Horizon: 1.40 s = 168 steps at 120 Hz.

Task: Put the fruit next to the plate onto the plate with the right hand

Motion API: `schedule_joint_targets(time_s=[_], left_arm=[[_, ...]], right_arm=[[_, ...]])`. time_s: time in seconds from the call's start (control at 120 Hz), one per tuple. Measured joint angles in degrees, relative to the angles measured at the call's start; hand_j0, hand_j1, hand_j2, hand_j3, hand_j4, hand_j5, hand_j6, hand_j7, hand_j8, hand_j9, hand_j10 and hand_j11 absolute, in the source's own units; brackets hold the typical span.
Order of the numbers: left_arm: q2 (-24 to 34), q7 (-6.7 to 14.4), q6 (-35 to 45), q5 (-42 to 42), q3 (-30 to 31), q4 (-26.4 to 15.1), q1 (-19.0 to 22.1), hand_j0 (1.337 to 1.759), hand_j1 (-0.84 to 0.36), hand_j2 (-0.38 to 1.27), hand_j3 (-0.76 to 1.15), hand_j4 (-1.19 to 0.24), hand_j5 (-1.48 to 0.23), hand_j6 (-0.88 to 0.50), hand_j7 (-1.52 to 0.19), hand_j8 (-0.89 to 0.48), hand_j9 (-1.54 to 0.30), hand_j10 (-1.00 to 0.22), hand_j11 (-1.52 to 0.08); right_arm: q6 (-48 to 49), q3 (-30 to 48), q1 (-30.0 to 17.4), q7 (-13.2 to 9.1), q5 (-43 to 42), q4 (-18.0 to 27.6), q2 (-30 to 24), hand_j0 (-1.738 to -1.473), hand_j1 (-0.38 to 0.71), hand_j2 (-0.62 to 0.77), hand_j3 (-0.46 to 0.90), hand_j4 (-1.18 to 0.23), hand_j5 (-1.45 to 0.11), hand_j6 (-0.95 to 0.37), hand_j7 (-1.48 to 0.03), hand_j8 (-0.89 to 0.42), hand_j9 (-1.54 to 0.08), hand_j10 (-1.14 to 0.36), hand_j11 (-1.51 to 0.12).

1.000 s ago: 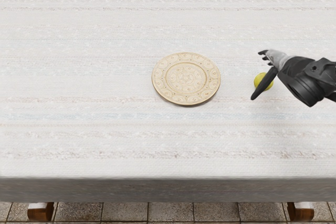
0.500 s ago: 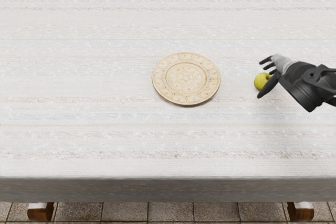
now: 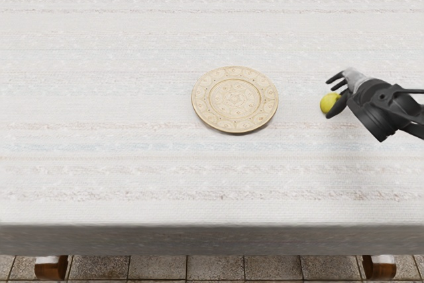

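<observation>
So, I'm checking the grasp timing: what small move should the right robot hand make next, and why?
Probably close the fingers: the right robot hand is at the fruit with fingers spread, and the fruit lies on the table, right of the plate.

Bright, even diffuse light; faint soft shadow under the plate (image 3: 234, 99); sharp focus throughout

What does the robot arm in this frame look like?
Only the right arm shows: a bulky, dark charcoal forearm built of blocky, rounded housings. The right hand has a pale grey back and slim black fingers. No markings or cables are legible.
</observation>
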Motion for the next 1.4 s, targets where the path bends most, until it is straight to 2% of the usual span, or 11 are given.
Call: schedule_joint_targets(time_s=[0.408, 0.592, 0.783, 0.833, 0.942, 1.033, 1.133, 1.15, 1.225, 1.325, 1.4], left_arm=[[0.00, 0.01, 0.00, 0.00, 0.00, 0.00, 0.00, 1.658, 0.06, 0.05, 0.00, -0.24, -0.32, -0.24, -0.32, -0.24, -0.32, -0.24, -0.32], [0.00, 0.00, 0.00, 0.00, 0.00, 0.00, 0.00, 1.658, 0.06, 0.05, 0.00, -0.24, -0.32, -0.24, -0.32, -0.24, -0.32, -0.24, -0.32], [0.00, 0.01, 0.00, 0.00, 0.00, 0.00, 0.00, 1.658, 0.06, 0.05, 0.00, -0.24, -0.32, -0.24, -0.32, -0.24, -0.32, -0.24, -0.32], [0.00, 0.02, 0.00, 0.00, 0.00, 0.00, 0.00, 1.658, 0.06, 0.05, 0.00, -0.24, -0.32, -0.24, -0.32, -0.24, -0.32, -0.24, -0.32], [0.00, 0.01, 0.00, 0.00, 0.00, 0.00, -0.01, 1.658, 0.06, 0.05, 0.00, -0.24, -0.32, -0.24, -0.32, -0.24, -0.32, -0.24, -0.32], [0.00, 0.00, 0.00, 0.00, 0.00, 0.00, 0.00, 1.658, 0.06, 0.05, 0.00, -0.24, -0.32, -0.24, -0.32, -0.24, -0.32, -0.24, -0.32], [0.00, 0.00, 0.00, 0.00, 0.00, 0.00, 0.00, 1.658, 0.06, 0.05, 0.00, -0.24, -0.32, -0.24, -0.32, -0.24, -0.32, -0.24, -0.32], [0.00, 0.00, 0.00, 0.00, 0.00, 0.00, 0.00, 1.658, 0.06, 0.05, 0.00, -0.24, -0.32, -0.24, -0.32, -0.24, -0.32, -0.24, -0.32], [0.00, 0.00, 0.00, 0.00, 0.00, 0.00, -0.02, 1.658, 0.06, 0.05, 0.00, -0.24, -0.32, -0.24, -0.32, -0.24, -0.32, -0.24, -0.32], [0.00, 0.00, 0.00, 0.00, 0.00, 0.00, -0.03, 1.658, 0.06, 0.05, 0.00, -0.24, -0.32, -0.24, -0.32, -0.24, -0.32, -0.24, -0.32], [0.00, -0.01, 0.00, 0.00, 0.00, 0.00, 0.00, 1.658, 0.06, 0.05, 0.00, -0.24, -0.32, -0.24, -0.32, -0.24, -0.32, -0.24, -0.32]], right_arm=[[-1.44, -0.65, -0.61, 0.01, 0.29, -3.56, 1.32, -1.658, 0.10, -0.07, 0.00, -0.38, -0.48, -0.38, -0.49, -0.38, -0.49, -0.38, -0.49], [-1.65, -0.69, -1.47, 0.01, -0.16, -5.58, 4.14, -1.658, 0.10, -0.07, 0.00, -0.38, -0.49, -0.38, -0.49, -0.38, -0.49, -0.38, -0.49], [-1.62, -0.73, -2.12, 0.01, -0.46, -6.47, 4.96, -1.658, 0.19, -0.09, 0.00, -0.46, -0.59, -0.46, -0.59, -0.45, -0.59, -0.46, -0.59], [-1.57, -0.73, -2.26, 0.01, -0.58, -6.54, 5.02, -1.657, 0.23, -0.07, 0.00, -0.49, -0.62, -0.47, -0.63, -0.42, -0.63, -0.49, -0.63], [-1.28, -0.70, -2.44, -0.04, -0.93, -6.61, 5.06, -1.651, 0.25, -0.02, 0.00, -0.56, -0.71, -0.44, -0.72, -0.36, -0.72, -0.55, -0.72], [-1.11, -0.71, -2.43, -0.03, -0.87, -6.62, 5.05, -1.650, 0.28, 0.11, 0.00, -0.63, -0.79, -0.43, -0.80, -0.37, -0.81, -0.57, -0.81], [-0.82, -0.72, -2.30, -0.02, -0.86, -6.56, 5.00, -1.650, 0.28, 0.28, 0.00, -0.70, -0.86, -0.48, -0.89, -0.45, -0.89, -0.66, -0.89], [-0.71, -0.72, -2.25, -0.03, -0.88, -6.56, 4.97, -1.648, 0.24, 0.22, 0.00, -0.71, -0.88, -0.49, -0.90, -0.46, -0.91, -0.67, -0.91], [0.01, -0.64, -1.98, -0.01, -0.71, -6.45, 4.73, -1.649, 0.21, 0.25, 0.00, -0.73, -0.93, -0.49, -0.94, -0.46, -0.96, -0.70, -0.96], [2.49, 0.17, -1.64, 0.01, -0.45, -6.25, 3.78, -1.651, 0.22, 0.41, 0.00, -0.75, -0.99, -0.51, -0.98, -0.47, -1.01, -0.72, -1.01], [5.06, 1.76, -1.36, 0.02, -0.13, -5.87, 2.88, -1.654, 0.25, 0.47, 0.00, -0.75, -1.02, -0.50, -1.00, -0.46, -1.04, -0.72, -1.05]])
